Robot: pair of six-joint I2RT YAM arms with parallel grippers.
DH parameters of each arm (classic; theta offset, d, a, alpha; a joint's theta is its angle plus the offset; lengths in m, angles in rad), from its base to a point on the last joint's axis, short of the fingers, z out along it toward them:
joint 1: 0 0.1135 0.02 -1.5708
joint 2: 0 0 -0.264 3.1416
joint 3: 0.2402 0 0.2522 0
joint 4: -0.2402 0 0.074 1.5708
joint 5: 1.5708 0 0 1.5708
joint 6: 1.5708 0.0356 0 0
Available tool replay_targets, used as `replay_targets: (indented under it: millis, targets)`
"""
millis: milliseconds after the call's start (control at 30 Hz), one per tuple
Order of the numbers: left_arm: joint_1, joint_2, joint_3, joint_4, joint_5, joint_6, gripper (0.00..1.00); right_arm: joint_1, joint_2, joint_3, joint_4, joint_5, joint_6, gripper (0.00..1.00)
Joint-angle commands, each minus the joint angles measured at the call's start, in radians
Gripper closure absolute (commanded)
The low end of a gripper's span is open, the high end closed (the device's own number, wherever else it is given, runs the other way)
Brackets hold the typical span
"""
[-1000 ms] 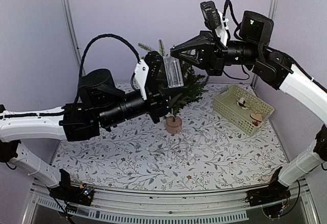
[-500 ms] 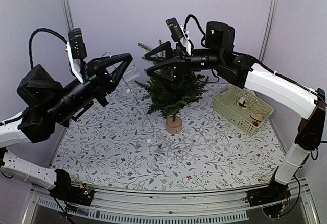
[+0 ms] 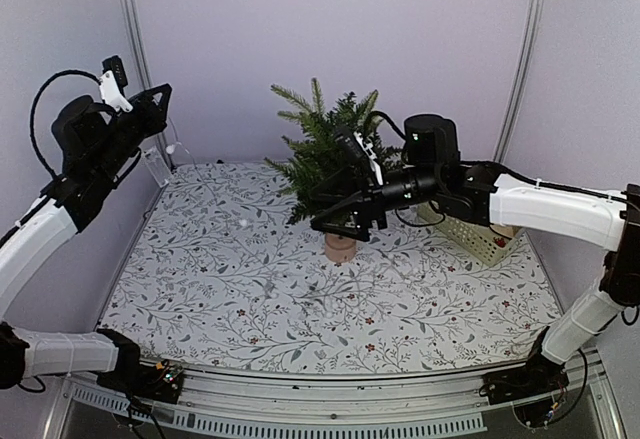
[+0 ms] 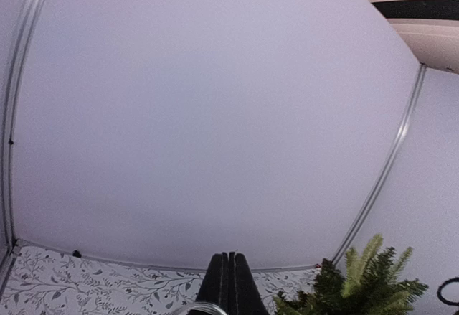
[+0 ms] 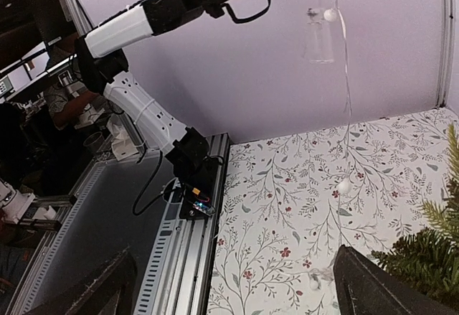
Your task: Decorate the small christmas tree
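- Presently we list the small christmas tree [image 3: 322,139]. It stands upright on its round tan base [image 3: 340,247] at the middle back of the floral cloth [image 3: 250,289], with dark green needle branches spreading to both sides.
- Right gripper [image 3: 335,215]: it is well above the table in front of the tree, just beside the branches and above the base. Its fingers are spread wide, and the wrist view shows nothing between them. We cannot tell whether a finger brushes the needles.
- Left gripper [image 3: 158,91]: it is high at the far left, near the back wall [image 3: 330,29] and well apart from the tree. Its fingers [image 4: 228,286] are pressed flat together, pinching the top of the bead strand.
- Bead strand [image 5: 344,186]: a thin thread carrying small white beads hangs from the left gripper down toward the cloth, on the left side of the tree.
- Clear container [image 5: 319,39]: this see-through piece hangs upright in the air under the left gripper, just beside the topmost bead.
- Basket [image 3: 497,247]: pale and slotted, it sits to the right of the tree, partly hidden behind the right arm [image 3: 540,204]. We cannot make out its contents.
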Motion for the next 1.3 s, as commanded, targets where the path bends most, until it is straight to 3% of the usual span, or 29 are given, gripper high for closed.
replay_targets:
  millis: [0,133,400,567,733,800,933,1033,1267]
  targets:
    - [0.213,0.108,-0.049,-0.03,0.213,-0.184,1.0,0.002,-0.089,-0.088,0.012,0.073,-0.017,0.02]
    - [0.31,0.249,-0.05,0.012,0.317,-0.196,1.0,0.003,-0.112,-0.154,-0.006,0.133,-0.019,0.11]
    - [0.322,0.491,0.036,0.006,0.428,-0.172,1.0,0.005,-0.022,-0.193,-0.069,0.396,-0.041,0.39]
    - [0.304,0.62,0.083,-0.049,0.463,-0.142,1.0,0.029,0.068,-0.212,-0.036,0.493,-0.041,0.42]
    - [0.242,0.718,0.149,-0.167,0.414,-0.06,0.99,0.03,0.046,-0.266,0.017,0.444,-0.041,0.42]
    - [0.224,0.741,0.167,-0.202,0.401,-0.04,0.9,0.029,0.018,-0.286,0.026,0.428,-0.041,0.41]
    - [0.201,0.678,0.104,-0.206,0.362,-0.017,0.51,0.03,-0.066,-0.344,0.044,0.387,-0.087,0.36]
    - [0.186,0.57,0.001,-0.14,0.366,0.017,0.33,0.03,-0.126,-0.39,0.05,0.367,-0.09,0.3]
    - [0.005,0.335,-0.209,-0.124,0.245,0.2,0.28,0.028,-0.271,-0.474,0.036,0.314,-0.068,0.27]
